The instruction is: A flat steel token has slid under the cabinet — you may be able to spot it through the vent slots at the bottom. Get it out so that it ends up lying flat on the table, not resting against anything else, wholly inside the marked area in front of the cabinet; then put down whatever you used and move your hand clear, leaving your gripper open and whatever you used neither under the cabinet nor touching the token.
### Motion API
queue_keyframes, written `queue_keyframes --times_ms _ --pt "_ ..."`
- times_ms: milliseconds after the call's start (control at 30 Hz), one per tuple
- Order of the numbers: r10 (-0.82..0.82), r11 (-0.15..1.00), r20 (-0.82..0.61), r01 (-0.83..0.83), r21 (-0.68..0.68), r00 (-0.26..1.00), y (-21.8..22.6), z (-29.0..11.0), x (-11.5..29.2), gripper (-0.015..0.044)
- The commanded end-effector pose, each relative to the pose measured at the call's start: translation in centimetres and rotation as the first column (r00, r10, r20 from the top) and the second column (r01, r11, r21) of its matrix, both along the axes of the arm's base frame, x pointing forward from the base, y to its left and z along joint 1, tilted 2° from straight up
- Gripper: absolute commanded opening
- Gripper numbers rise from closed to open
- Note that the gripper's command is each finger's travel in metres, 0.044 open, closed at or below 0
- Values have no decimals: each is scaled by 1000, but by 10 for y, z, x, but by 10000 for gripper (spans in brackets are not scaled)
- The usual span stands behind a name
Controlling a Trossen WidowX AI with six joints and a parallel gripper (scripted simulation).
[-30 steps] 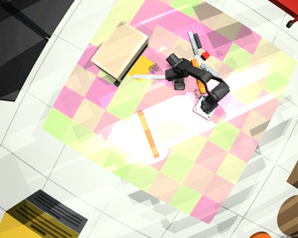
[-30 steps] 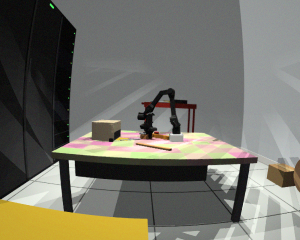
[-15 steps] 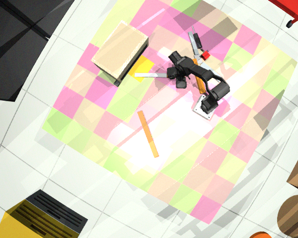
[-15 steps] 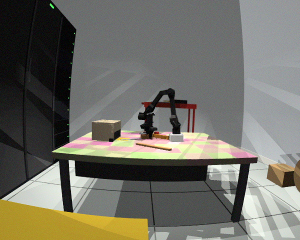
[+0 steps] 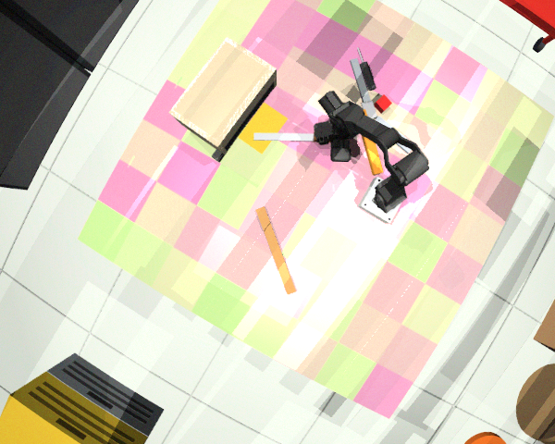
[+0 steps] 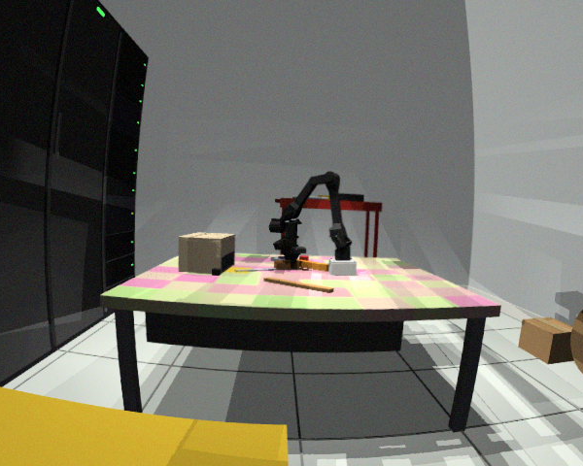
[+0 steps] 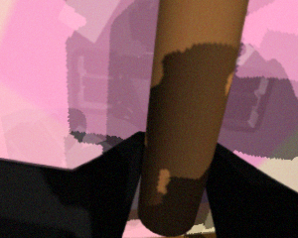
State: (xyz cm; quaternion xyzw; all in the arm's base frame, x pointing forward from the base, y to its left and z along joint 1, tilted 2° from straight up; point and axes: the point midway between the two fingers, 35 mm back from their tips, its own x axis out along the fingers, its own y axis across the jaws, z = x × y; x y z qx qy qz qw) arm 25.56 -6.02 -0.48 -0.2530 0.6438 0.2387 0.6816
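Observation:
The cabinet [image 5: 223, 92] [image 6: 206, 252] is a beige box with a dark lower front. The yellow marked area [image 5: 268, 118] lies along its front. My gripper [image 7: 174, 143] [image 6: 291, 263] points down near the table and is shut on a tool's round brown handle [image 7: 196, 99]. In the top view the arm covers the handle. The tool's flat pale blade [image 5: 283, 137] [image 6: 257, 271] reaches out low over the table, and its far end is over the marked area's lower part, outside the cabinet. I cannot tell whether the blade touches the table. The steel token shows in no view.
A long orange stick [image 5: 277, 252] [image 6: 299, 284] lies on the patchwork table. Behind the arm are an orange bar [image 5: 373, 160], a grey flat bar [image 5: 357, 74], a black-handled tool [image 5: 366, 75] and a red block [image 5: 383, 103] [image 6: 304, 257]. The arm's white base [image 6: 342, 267] stands right of the gripper.

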Motion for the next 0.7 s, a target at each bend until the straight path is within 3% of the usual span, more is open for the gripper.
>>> queue_keyframes --times_ms 0,667 --pt "-1 1000 3 1 -1 1000 -6 1 1 0" --pt "-1 1000 3 1 -3 1000 -27 1 0 0"
